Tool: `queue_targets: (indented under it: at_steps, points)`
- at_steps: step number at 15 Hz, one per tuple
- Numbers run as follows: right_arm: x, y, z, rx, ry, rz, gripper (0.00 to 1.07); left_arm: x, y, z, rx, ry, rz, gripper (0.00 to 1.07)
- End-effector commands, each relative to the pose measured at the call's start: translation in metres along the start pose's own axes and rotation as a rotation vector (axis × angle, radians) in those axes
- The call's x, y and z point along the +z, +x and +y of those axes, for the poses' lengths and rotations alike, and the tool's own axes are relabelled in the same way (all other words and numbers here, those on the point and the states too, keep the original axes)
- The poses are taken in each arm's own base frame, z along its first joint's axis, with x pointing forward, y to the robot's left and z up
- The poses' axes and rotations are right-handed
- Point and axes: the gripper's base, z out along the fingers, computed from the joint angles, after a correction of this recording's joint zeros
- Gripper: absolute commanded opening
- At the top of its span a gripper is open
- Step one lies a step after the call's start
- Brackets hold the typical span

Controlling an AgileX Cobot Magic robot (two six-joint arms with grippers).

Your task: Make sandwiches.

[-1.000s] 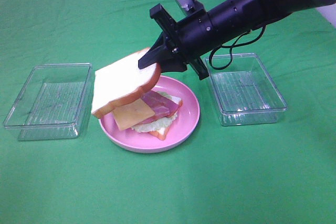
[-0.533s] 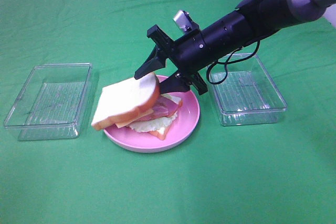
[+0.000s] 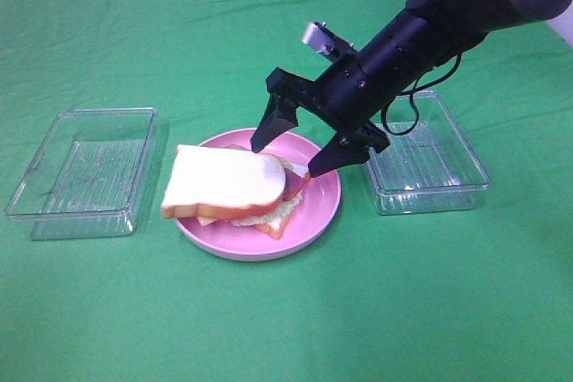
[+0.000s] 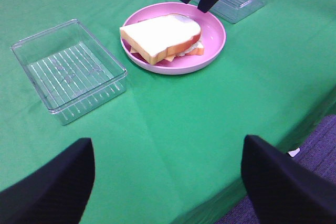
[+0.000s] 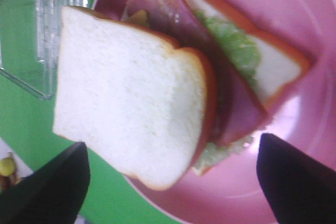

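Green cloth covers the worktop (image 3: 269, 328). From high up, the sandwich (image 3: 235, 187) lies on a pink plate (image 3: 322, 199) in the middle, its top bread hanging over the plate's left rim. One clear tray (image 3: 82, 172) sits left of the plate, another (image 3: 421, 154) right. The right pincer (image 3: 291, 145) hovers just above the sandwich, spread wide, holding nothing.

From the left wrist, the left pincer (image 4: 168, 179) is spread wide and empty, near the worktop's edge, well apart from the plate (image 4: 212, 40).

From the right wrist, the sandwich (image 5: 136, 103) shows white bread over pink bacon and green lettuce.
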Motion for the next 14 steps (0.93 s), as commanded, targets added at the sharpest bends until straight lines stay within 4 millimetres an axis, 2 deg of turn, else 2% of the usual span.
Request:
queue_targets:
  at_steps: [1,3,4,5,6,9,11,12,14]
  points:
    - [-0.044,0.007,0.005,-0.124,0.242,-0.045,0.82,-0.002,0.001,0.0,0.0,0.005,-0.029,0.73]
    - [-0.076,0.017,0.013,-0.176,0.369,-0.059,0.82,-0.002,0.001,0.0,0.0,0.005,-0.029,0.73]
    - [-0.085,0.02,0.015,-0.186,0.4,-0.061,0.82,-0.002,0.001,0.0,0.0,0.005,-0.029,0.73]
    - [-0.107,0.03,0.02,-0.21,0.481,-0.061,0.82,-0.002,0.001,0.0,0.0,0.005,-0.029,0.73]
    - [-0.114,0.034,0.022,-0.215,0.498,-0.06,0.82,-0.002,0.001,0.0,0.0,0.005,-0.029,0.73]
    - [-0.152,0.061,0.036,-0.25,0.556,-0.084,0.82,-0.002,0.001,0.0,0.0,0.005,-0.029,0.73]
    - [-0.169,0.101,0.035,-0.262,0.568,-0.103,0.82,-0.002,0.001,0.0,0.0,0.005,-0.029,0.73]
    - [-0.173,0.11,0.035,-0.267,0.571,-0.11,0.82,-0.002,0.001,0.0,0.0,0.005,-0.029,0.73]
    - [-0.18,0.152,0.026,-0.275,0.587,-0.117,0.82,-0.002,0.001,0.0,0.0,0.005,-0.029,0.73]
